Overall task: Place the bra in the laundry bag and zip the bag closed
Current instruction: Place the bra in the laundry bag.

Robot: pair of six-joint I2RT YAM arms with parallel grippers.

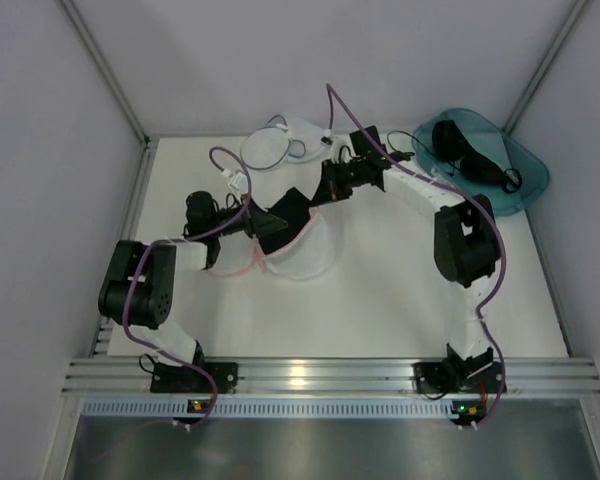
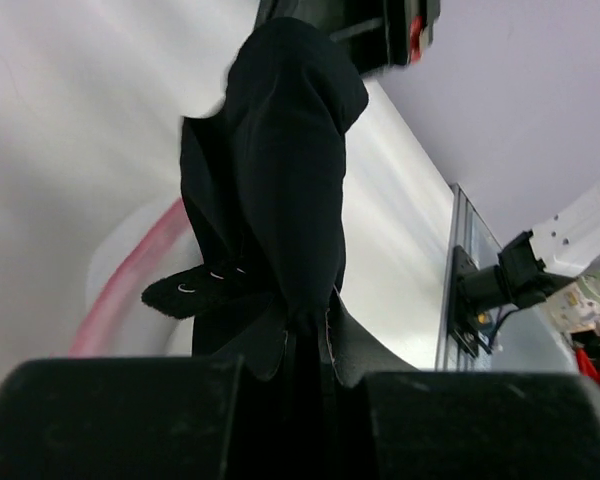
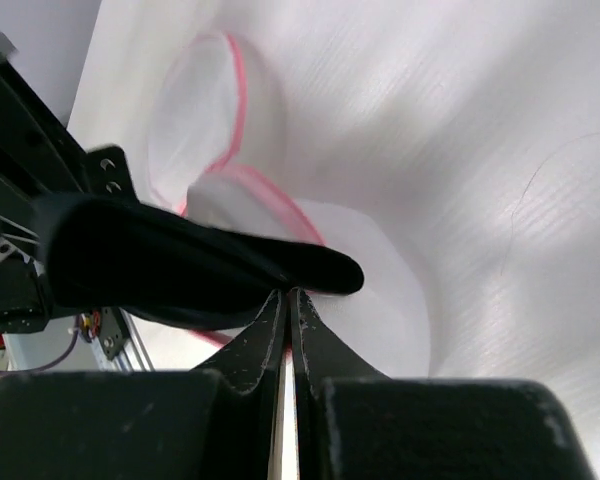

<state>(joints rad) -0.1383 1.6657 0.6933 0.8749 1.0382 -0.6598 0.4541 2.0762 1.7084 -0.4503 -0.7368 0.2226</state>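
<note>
Between the two grippers, the bra [image 1: 288,208] is stretched out in the air, and only the left arm has a piece of it. The left gripper [image 2: 302,368] is clamped on one end. Black fabric is bunched tight in the narrow gap between its jaws, and the padded cup runs straight away from them toward the right gripper [image 3: 288,302] at the far end. On the right wrist view the jaws are pressed almost flat together, nipping the pink rim of the mesh bag right at the fingertips, and the cup swings off to the left of them.

Below both sets of jaws lies a round white mesh bag with a pink rim [image 1: 305,255], its rim held in the right jaws. The bra hangs over it, though I cannot tell whether fabric touches mesh.

Another laundry bag [image 1: 267,150], the one with the grey zip rim, sits off behind the right gripper near the back wall, well apart from the bra and from either pair of jaws. Far out to the right of the jaws, a teal bin [image 1: 528,178] holds some dark items [image 1: 460,145].
</note>
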